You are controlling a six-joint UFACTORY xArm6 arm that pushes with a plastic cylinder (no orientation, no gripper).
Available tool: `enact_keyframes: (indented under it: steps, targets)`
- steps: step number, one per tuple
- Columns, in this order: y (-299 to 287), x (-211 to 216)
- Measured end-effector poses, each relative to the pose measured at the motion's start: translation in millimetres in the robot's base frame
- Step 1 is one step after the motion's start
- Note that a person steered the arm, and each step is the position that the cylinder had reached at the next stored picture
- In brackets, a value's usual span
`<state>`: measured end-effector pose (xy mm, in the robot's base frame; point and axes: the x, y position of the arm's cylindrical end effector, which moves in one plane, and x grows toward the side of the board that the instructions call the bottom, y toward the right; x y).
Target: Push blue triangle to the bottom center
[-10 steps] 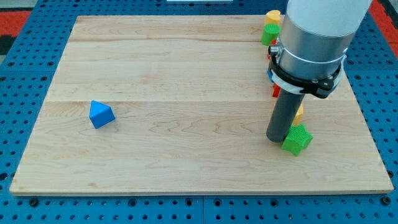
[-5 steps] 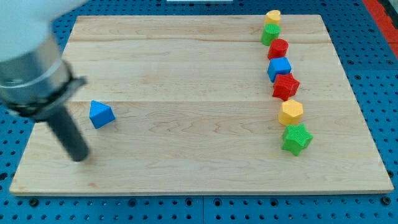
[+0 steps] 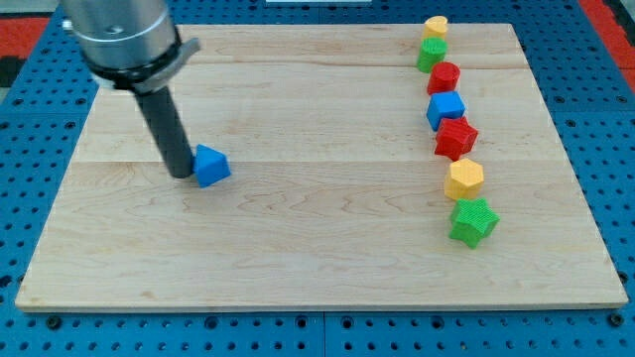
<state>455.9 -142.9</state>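
The blue triangle [image 3: 210,166] lies on the wooden board [image 3: 317,268], left of centre and about mid-height. My tip [image 3: 183,175] stands right against the triangle's left side, touching it. The dark rod rises from there to the grey arm body at the view's top left.
A column of blocks runs down the board's right side: a yellow block [image 3: 435,27], a green block [image 3: 432,53], a red block [image 3: 444,77], a blue cube [image 3: 445,109], a red star [image 3: 456,138], a yellow hexagon [image 3: 463,179] and a green star [image 3: 472,220].
My tip swept from the right-side blocks across to the board's left, then came up against the blue triangle. The triangle has slid to the right and slightly up.
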Motion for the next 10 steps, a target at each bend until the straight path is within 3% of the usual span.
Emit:
enact_keyframes:
  steps: [4, 6, 10]
  targets:
    - [109.8, -22.7]
    - [122.2, -52.5]
    - [162.7, -22.8]
